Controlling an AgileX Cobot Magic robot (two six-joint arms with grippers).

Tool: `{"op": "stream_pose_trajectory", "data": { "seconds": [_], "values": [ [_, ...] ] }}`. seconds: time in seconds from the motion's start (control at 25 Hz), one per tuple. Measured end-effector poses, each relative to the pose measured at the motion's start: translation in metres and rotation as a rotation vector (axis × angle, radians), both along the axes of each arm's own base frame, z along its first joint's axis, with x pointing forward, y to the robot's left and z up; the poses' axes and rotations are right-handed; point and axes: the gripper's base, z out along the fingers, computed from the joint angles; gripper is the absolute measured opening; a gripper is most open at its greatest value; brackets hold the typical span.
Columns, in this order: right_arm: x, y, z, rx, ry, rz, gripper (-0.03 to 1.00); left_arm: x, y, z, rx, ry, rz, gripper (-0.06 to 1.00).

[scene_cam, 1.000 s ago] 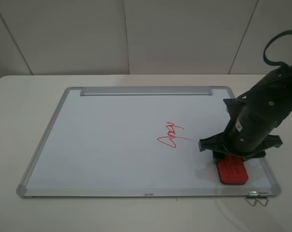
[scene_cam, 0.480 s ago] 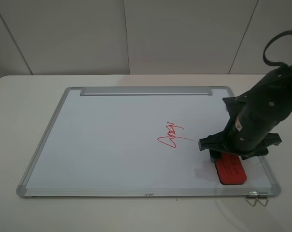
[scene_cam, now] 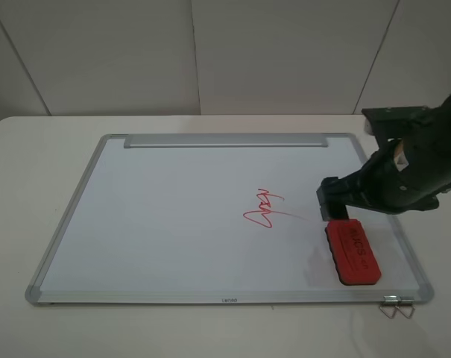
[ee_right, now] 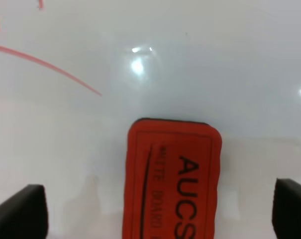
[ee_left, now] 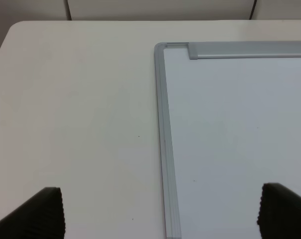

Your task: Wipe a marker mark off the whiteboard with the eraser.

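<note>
The red eraser (scene_cam: 353,253) (ee_right: 172,179) lies flat on the whiteboard (scene_cam: 173,224) near its front right corner, lettering up. My right gripper (scene_cam: 343,212) (ee_right: 157,211) hovers just above the eraser's far end, open wide, with both fingers clear of the block. A red scribble (scene_cam: 264,209) with a long thin tail (ee_right: 50,67) sits at the board's middle, left of the eraser. The marker mark shows in the head and right wrist views. My left gripper (ee_left: 162,214) is open and holds nothing, above the whiteboard's left frame (ee_left: 165,149) near the far left corner.
A silver tray strip (scene_cam: 225,140) (ee_left: 250,49) runs along the board's far edge. Small metal clips (scene_cam: 396,307) stick out at the front right corner. The white table (scene_cam: 31,186) surrounds the board, with a white wall behind.
My right gripper has opened and let go of the eraser, then lifted and drawn back to the right. The eraser stays on the board, fully uncovered.
</note>
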Motion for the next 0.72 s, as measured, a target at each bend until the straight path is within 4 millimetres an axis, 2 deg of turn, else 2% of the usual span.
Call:
{"op": "stream_pose_trajectory", "data": {
  "seconds": [0.12, 0.16, 0.2, 0.36, 0.52, 0.72],
  "values": [
    [-0.01, -0.01, 0.022, 0.049, -0.032, -0.025, 0.82, 0.0, 0.0, 0.0, 0.0, 0.0, 0.0, 0.77],
    [-0.01, -0.01, 0.022, 0.049, -0.032, -0.025, 0.82, 0.0, 0.0, 0.0, 0.0, 0.0, 0.0, 0.77],
    [-0.019, -0.024, 0.036, 0.07, -0.035, -0.045, 0.82, 0.0, 0.0, 0.0, 0.0, 0.0, 0.0, 0.77],
    [-0.042, -0.054, 0.06, 0.087, -0.045, -0.084, 0.82, 0.0, 0.0, 0.0, 0.0, 0.0, 0.0, 0.77],
    [-0.076, -0.077, 0.088, 0.078, -0.137, -0.116, 0.82, 0.0, 0.0, 0.0, 0.0, 0.0, 0.0, 0.77],
    [-0.131, -0.087, 0.118, 0.088, -0.373, -0.127, 0.82, 0.0, 0.0, 0.0, 0.0, 0.0, 0.0, 0.77]
  ]
}}
